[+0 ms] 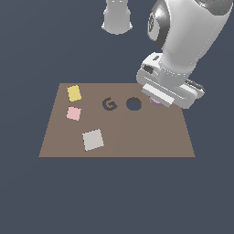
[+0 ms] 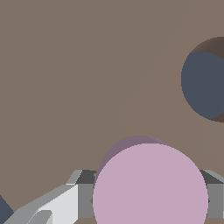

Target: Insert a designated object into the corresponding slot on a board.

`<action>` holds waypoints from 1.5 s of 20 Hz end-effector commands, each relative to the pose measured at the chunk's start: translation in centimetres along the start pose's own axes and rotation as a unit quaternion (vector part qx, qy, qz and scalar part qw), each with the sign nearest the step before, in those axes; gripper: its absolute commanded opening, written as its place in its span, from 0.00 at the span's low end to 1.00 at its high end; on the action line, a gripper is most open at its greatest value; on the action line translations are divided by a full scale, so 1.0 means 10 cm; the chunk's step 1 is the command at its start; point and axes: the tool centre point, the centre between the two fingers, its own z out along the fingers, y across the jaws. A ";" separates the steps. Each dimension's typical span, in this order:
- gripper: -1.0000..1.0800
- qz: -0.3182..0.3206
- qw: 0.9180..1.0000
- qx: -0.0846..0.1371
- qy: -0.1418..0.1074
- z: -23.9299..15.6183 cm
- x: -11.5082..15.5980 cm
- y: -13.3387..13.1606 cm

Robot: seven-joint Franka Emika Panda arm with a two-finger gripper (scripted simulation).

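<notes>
**Lilac disc at the gripper, just beside the round hole**

Lilac disc [image 2: 150,186] sits between the gripper's [image 1: 157,101] fingers [image 2: 84,197]; wrist view shows grey pads meeting its rim on both sides, so the gripper is clamped on the disc. In the exterior view only a sliver of the disc [image 1: 156,102] shows under the hand body.

Round hole [image 1: 134,104] lies just beside the disc, toward the exterior view's left, with a narrow strip of brown board between them. In the wrist view the hole [image 2: 204,85] is cut by the picture's edge; its inner wall shows as a dark crescent along the rim. Whether the disc touches the board or hangs just above it, cannot tell.

Brown board [image 1: 137,137] is flat, its edges in view from outside except around the far right corner, hidden by the arm. The arm hangs over the far corner on the exterior view's right, close to that side edge. G-shaped cut-out [image 1: 109,104] is next beyond the hole, near it but apart.

Loose pieces keep to the exterior view's left half: yellow square [image 1: 74,93] near the far edge, pink square [image 1: 73,113] just below it, grey-white square [image 1: 93,140] nearer the front edge. All well apart from disc and hole.

Near half of the board in front of the hole is bare brown.
</notes>
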 end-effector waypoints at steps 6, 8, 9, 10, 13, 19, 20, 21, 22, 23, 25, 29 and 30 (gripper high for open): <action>0.00 -0.044 0.999 0.000 0.000 -0.01 0.00 0.05; 0.00 -0.062 0.998 0.000 0.000 -0.01 0.01 0.08; 0.00 -0.073 0.997 0.000 0.000 -0.01 0.01 0.09; 0.00 -0.084 0.996 0.000 0.000 -0.01 0.01 0.11; 0.00 -0.121 0.993 0.000 0.000 -0.01 0.02 0.15; 0.00 -0.213 0.977 0.000 0.000 -0.02 0.06 0.26; 0.00 -0.230 0.973 0.000 0.001 -0.03 0.07 0.28; 0.00 -0.248 0.969 0.000 0.001 -0.03 0.08 0.31; 0.00 -0.267 0.964 0.000 0.001 -0.03 0.09 0.33; 0.00 -0.285 0.959 0.000 0.001 -0.03 0.11 0.35; 0.00 -0.321 0.947 0.000 0.001 -0.03 0.13 0.39; 0.00 -0.391 0.920 0.000 0.001 -0.04 0.20 0.46; 0.00 -0.408 0.913 0.000 0.001 -0.04 0.22 0.48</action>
